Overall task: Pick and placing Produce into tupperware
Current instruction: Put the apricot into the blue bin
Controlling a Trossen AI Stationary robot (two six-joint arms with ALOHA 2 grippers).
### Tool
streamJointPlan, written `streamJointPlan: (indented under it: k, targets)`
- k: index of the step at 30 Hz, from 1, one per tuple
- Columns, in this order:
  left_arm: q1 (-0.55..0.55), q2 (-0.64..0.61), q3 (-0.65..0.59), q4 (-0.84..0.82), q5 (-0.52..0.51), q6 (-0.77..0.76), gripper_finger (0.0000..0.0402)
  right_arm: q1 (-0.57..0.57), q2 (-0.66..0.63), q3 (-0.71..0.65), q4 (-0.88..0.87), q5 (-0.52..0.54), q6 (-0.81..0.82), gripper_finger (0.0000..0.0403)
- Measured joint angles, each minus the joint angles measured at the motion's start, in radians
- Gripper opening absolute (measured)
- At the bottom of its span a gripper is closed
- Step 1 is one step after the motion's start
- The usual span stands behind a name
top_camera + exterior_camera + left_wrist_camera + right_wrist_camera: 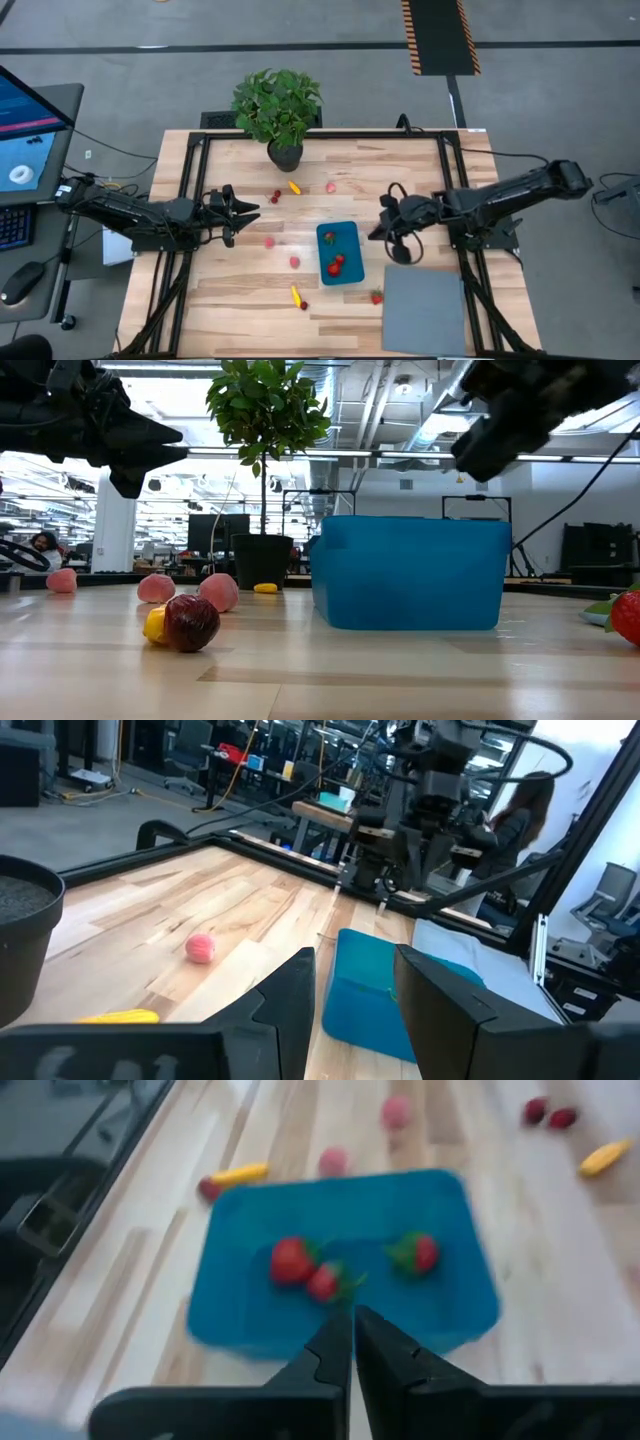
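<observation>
Tub (340,1265) holds three red pieces (291,1261); right gripper (354,1342) fingers nearly touching, at tub's 3 o'clock edge.

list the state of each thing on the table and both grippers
tub: upright, open, three red pieces inside
loose produce: scattered on the table outside the tub
plant: upright in its pot
mat: flat, bare
left gripper: open, empty, above the table
right gripper: nearly shut, empty, just right of the tub

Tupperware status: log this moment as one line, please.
tupperware: three red pieces inside | right hand: just right of tupperware, nearly shut, empty | left hand: open, waiting left of tupperware | produce: several pieces on table
</observation>
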Motion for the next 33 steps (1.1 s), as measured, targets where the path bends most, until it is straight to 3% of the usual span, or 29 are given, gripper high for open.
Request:
streamJointPlan:
  k: [9, 16, 27, 33]
  targets:
    - [0.000, 0.000, 0.000, 0.000, 0.000, -0.007, 0.0128, 0.100, -0.010, 0.000, -0.097, 0.084, 0.078, 0.0080]
    - [0.000, 0.000, 0.000, 0.001, 0.000, -0.011, 0.0128, 0.131, -0.085, -0.004, -0.029, 0.144, 0.047, 0.0073]
    - [0.000, 0.000, 0.017, 0.003, 0.028, -0.015, 0.0128, 0.015, -0.601, -0.246, 0.173, 0.228, 0.017, 0.0069]
    - [0.000, 0.000, 0.018, 0.002, 0.027, -0.014, 0.0128, -0.061, -0.835, -0.344, 0.176, 0.213, -0.005, 0.0069]
